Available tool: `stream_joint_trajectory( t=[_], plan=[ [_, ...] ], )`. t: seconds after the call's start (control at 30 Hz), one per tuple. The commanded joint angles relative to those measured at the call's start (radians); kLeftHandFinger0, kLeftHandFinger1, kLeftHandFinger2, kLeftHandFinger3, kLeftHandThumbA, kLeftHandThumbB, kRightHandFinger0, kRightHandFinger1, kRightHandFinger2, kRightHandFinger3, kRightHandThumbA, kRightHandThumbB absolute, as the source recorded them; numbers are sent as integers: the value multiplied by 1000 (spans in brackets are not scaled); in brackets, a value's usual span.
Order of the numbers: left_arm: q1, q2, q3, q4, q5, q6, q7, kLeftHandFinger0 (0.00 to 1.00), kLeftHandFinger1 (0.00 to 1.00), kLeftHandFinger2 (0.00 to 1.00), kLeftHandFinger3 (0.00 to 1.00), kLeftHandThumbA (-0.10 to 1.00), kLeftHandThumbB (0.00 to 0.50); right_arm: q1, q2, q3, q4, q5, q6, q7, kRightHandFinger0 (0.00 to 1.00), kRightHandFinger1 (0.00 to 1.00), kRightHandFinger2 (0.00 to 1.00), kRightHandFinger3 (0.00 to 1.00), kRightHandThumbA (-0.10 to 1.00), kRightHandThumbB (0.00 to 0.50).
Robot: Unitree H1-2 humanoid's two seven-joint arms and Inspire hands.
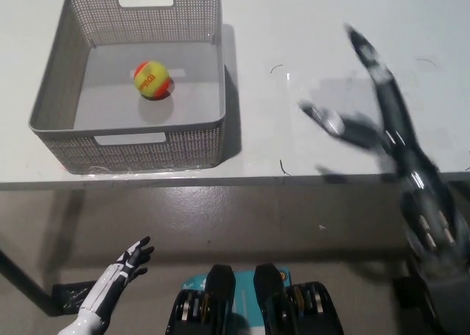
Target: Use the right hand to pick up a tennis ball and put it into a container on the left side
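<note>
A red and yellow tennis ball lies on the floor of the grey mesh basket, which stands at the left of the white table. My black right hand hovers over the right part of the table, blurred by motion, fingers spread and holding nothing. It is well clear of the basket. My white left hand hangs below the table edge at the lower left, fingers apart and empty.
The white table stretches right of the basket, with a faint grey patch near the right hand. Below the table's front edge lies a grey floor.
</note>
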Motion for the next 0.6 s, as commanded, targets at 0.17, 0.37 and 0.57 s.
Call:
stream_joint_trajectory(
  t=[0.17,0.37,0.57],
  plan=[
    [20,-2,37,-11,-31,-121,9,1000,1000,1000,1000,1000,179,255,5,-69,-56,222,-203,57,1000,1000,1000,1000,1000,275],
    [25,-8,44,-7,-35,-131,5,1000,1000,1000,1000,1000,163,323,29,-59,95,276,-306,89,1000,1000,1000,1000,1000,246],
    [26,-18,49,10,-36,-145,6,1000,1000,1000,1000,1000,160,403,35,-35,174,294,-317,137,1000,1000,1000,1000,1000,266]
  ],
)
